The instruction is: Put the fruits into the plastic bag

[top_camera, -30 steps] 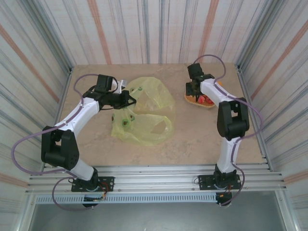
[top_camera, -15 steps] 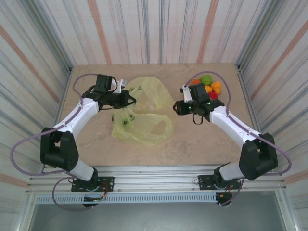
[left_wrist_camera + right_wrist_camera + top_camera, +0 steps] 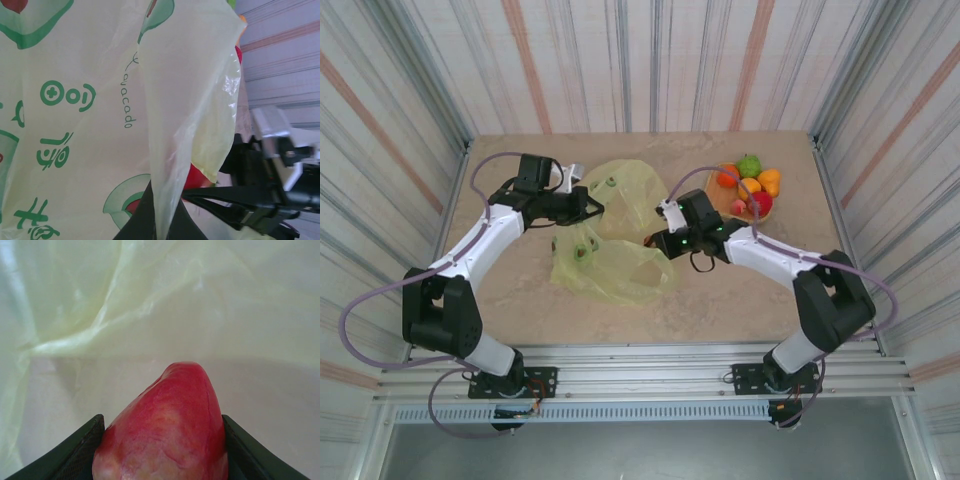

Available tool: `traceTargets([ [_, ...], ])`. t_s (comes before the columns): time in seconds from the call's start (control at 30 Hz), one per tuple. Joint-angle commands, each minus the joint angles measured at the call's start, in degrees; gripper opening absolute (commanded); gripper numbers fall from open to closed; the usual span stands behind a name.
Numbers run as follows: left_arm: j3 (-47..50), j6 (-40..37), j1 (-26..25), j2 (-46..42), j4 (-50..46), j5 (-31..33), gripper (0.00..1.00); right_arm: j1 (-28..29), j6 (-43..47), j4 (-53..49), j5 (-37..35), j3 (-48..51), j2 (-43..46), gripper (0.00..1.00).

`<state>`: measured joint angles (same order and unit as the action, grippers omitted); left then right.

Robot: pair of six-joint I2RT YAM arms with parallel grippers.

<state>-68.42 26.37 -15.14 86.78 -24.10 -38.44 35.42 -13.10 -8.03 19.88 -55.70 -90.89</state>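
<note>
From above, the bag (image 3: 620, 240) lies crumpled on the table (image 3: 740, 300), a little left of the middle. The left gripper (image 3: 595, 207) is at the bag's left side, toward the far edge. Its jaws are pinched tight on the thin plastic there. The right gripper (image 3: 655, 243) is right at the bag's right edge, near the middle of the table. From up here I cannot make out what is between its jaws. The other fruits (image 3: 749, 165) sit in a heap on a round tray (image 3: 713, 203) by the far right corner, well away from the bag. I can see green, orange and red ones.

Looking from the left wrist, the bag (image 3: 90, 100) hangs close up, with green writing and avocado pictures on it. A fold of it runs down into the left gripper (image 3: 160, 220), whose dark jaws are closed on it. Behind the plastic, on the right, a red fruit (image 3: 194, 177) shows at the tip of the right gripper (image 3: 215, 197).

Looking from the right wrist, the red fruit (image 3: 165, 425) sits right between the two dark fingers (image 3: 65, 455) of the right gripper (image 3: 162, 450). The jaws press on both of its sides. Its pointed end faces away from the wrist. Pale yellow-green bag plastic (image 3: 150, 305) lies all around in front of it.
</note>
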Motion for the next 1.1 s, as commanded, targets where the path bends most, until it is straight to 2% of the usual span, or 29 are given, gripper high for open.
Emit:
traceTargets([
  [0.0,-0.31,0.0,-0.66,-1.4,0.62,-2.17,0.0,3.3,-1.07,10.02,-0.19,-1.51,-3.38,0.43],
  [0.17,-0.27,0.01,-1.15,-1.38,0.71,-2.43,0.0,6.56,-5.75,20.4,-5.93,-1.16,-7.1,0.44],
  [0.4,-0.29,0.16,-1.16,-1.27,0.72,-2.48,0.0,10.03,-18.83,30.85,-19.84,-1.42,-12.76,0.46],
  [0.6,-0.22,0.18,-1.24,-1.35,0.72,-2.44,0.0,13.0,-30.47,30.96,-32.14,-5.43,-18.6,0.46],
  [0.7,-0.26,0.17,-1.22,-1.35,0.8,-2.44,0.0,13.56,-34.02,35.13,-33.12,-5.98,-20.78,0.48],
  [0.83,-0.22,0.26,-1.27,-1.42,0.78,-2.54,0.0,13.9,-37.41,35.64,-33.37,-8.44,-23.09,0.53],
  [1.07,-0.22,0.26,-1.25,-1.61,0.76,-2.61,0.0,12.94,-37.25,38.1,-25.4,-10.58,-25.25,0.71],
])
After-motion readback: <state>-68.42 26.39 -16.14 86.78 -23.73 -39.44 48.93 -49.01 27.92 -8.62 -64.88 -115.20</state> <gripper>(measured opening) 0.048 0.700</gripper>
